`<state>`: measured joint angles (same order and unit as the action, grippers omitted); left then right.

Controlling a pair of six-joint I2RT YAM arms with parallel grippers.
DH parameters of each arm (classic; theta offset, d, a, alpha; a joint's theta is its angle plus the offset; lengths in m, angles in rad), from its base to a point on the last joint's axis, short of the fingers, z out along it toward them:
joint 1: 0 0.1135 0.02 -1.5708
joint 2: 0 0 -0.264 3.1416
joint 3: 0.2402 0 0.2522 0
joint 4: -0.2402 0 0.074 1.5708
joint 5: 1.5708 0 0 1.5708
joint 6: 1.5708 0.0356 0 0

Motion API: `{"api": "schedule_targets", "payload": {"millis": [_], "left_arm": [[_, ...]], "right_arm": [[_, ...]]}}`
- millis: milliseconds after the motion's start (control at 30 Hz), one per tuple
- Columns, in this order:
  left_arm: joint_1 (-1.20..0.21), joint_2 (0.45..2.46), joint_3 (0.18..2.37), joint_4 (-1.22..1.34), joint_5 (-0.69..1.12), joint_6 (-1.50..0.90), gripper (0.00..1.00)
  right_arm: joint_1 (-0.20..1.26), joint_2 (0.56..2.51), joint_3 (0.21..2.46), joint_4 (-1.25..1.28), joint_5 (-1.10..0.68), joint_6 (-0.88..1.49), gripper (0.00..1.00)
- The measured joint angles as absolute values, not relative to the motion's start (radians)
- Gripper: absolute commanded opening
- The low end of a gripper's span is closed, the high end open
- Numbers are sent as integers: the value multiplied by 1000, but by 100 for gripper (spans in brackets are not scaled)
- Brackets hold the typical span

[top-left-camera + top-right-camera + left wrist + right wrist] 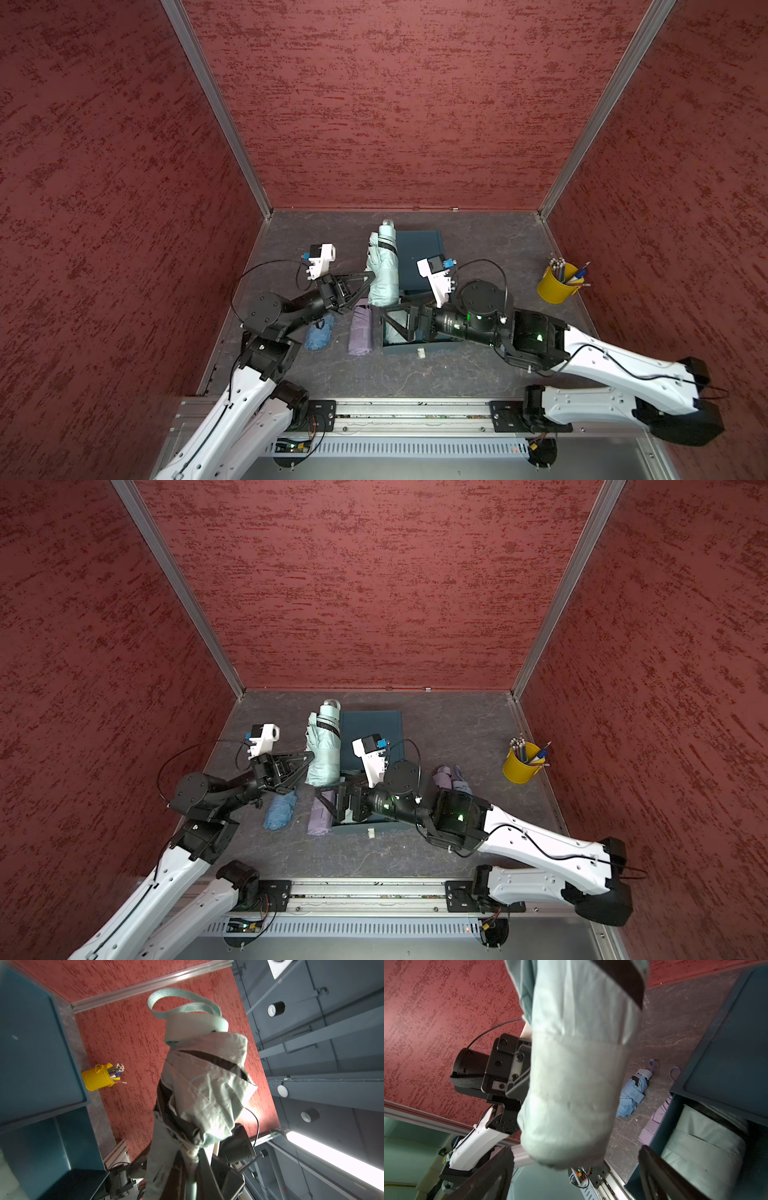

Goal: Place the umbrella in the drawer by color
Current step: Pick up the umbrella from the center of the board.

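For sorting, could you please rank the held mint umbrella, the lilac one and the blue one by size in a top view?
1. held mint umbrella, nearer the camera
2. lilac umbrella
3. blue umbrella, partly hidden

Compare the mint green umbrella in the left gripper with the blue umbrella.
Colour: the mint green umbrella is pale green, the blue umbrella mid blue. Pose: the mint green umbrella is clamped in the shut left gripper; the blue umbrella lies loose on the table. Size: the mint one looks longer and fatter than the blue one. Both are folded.
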<state>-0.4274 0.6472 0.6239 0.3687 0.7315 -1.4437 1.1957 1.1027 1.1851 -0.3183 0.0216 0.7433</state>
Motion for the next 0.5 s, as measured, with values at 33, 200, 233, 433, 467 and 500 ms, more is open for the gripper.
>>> {"api": "schedule_targets", "payload": {"millis": [33,200,233,433,467,500], "left_arm": [[-443,648,620,379,731,-1443,0],[-474,665,582,450,716,-1448,0],[-477,667,574,460,710,-1451,0],[-479,659,550,496,686,-1465,0],[-479,658,545,506,681,-1472,0],[-479,659,538,521,677,-1480,0]], "right_arm": [[1193,1103,1192,-317,23,743,96],[1183,1102,1224,-311,41,744,89],[1181,1102,1224,-313,47,746,87],[1176,1102,1224,-317,51,758,76],[1176,1102,1224,-318,51,759,74],[1176,1102,1224,-319,53,762,73]]}}
